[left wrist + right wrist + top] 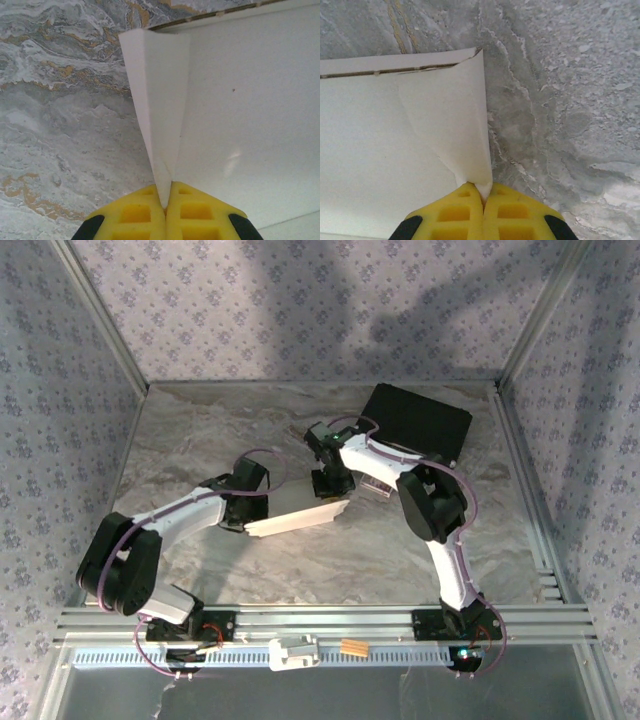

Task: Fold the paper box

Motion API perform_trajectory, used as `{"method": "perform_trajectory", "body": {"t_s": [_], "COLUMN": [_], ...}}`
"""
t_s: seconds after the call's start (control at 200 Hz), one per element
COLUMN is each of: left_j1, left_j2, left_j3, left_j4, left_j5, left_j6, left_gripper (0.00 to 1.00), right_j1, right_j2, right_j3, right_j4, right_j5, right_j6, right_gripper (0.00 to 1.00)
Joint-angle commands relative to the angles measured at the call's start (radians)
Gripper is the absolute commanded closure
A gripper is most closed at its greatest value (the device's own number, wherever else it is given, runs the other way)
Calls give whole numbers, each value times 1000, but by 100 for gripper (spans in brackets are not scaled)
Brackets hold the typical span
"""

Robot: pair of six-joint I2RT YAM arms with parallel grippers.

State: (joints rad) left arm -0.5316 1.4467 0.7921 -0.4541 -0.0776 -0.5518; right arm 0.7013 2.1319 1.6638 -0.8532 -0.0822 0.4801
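- Here, the left gripper [165,197] is pinched tight on the paper box [240,125]. Its yellow fingertips [135,212] meet with only a thin white edge between them.
- What it grips is the pointed lower end of a narrow flap [157,100]. This flap rises straight ahead of the jaws and widens away from them.
- The broad white panel of the box spreads out ahead and to the right of this gripper. The marbled table [60,125] lies to its left.
- The right gripper [482,192] is likewise clamped shut on the paper box [370,165], its yellow fingertips [512,212] pressed together on a crumpled point of card.
- That point belongs to a curved flap [450,125], which bows up and ahead of the jaws to the box's far corner.
- The main panel sits ahead and to the left of this gripper, with bare table [560,100] to its right.
- From above, the paper box [298,517] is a long white strip stretched between the two grippers. The left gripper [245,525] holds one end and the right gripper [331,497] the other.
- A black case [415,423] lies beyond the right gripper, well apart from the box and partly crossed by that arm.
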Motion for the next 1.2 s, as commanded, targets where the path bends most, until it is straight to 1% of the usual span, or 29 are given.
{"method": "perform_trajectory", "body": {"t_s": [0.0,0.05,0.13,0.21,0.255,0.275,0.345,0.415,0.455,0.565,0.6,0.65,0.74,0.835,0.974,1.094,1.194], "left_j1": [-43,-56,-81,-135,-161,-172,-204,-229,-243,-266,-269,-273,-274,-272,-273,-273,-273], "left_j2": [-98,-134,-173,-220,-249,-262,-294,-307,-308,-306,-305,-301,-301,-296,-264,-239,-218], "left_j3": [51,52,54,28,4,-5,-23,-24,-24,-30,-32,-33,-38,-41,-69,-113,-140], "left_j4": [76,77,65,88,120,130,150,150,151,164,166,167,172,179,209,261,285], "left_j5": [-27,-57,-112,-188,-223,-237,-290,-328,-344,-364,-364,-364,-365,-361,-341,-329,-340], "left_j6": [19,22,24,34,35,34,25,23,25,29,31,30,29,28,8,-18,-23], "left_gripper": [100,100,100,100,100,100,100,100,100,100,100,100,100,100,100,100,100], "right_j1": [78,97,107,123,136,141,153,160,161,157,153,139,107,78,49,34,19], "right_j2": [-114,-159,-187,-219,-255,-275,-359,-409,-419,-407,-408,-406,-391,-374,-317,-272,-225], "right_j3": [-68,-102,-131,-176,-223,-250,-369,-451,-463,-452,-455,-460,-452,-462,-460,-457,-452], "right_j4": [73,107,121,154,212,243,443,578,607,585,591,609,606,628,609,643,657], "right_j5": [117,166,225,301,334,338,328,315,304,300,283,229,94,-16,-86,-152,-204], "right_j6": [42,41,50,58,50,41,-3,-48,-66,-73,-72,-68,-68,-68,-68,-68,-64], "right_gripper": [100,100,100,100,100,100,100,100,100,100,100,100,100,100,100,100,100]}}
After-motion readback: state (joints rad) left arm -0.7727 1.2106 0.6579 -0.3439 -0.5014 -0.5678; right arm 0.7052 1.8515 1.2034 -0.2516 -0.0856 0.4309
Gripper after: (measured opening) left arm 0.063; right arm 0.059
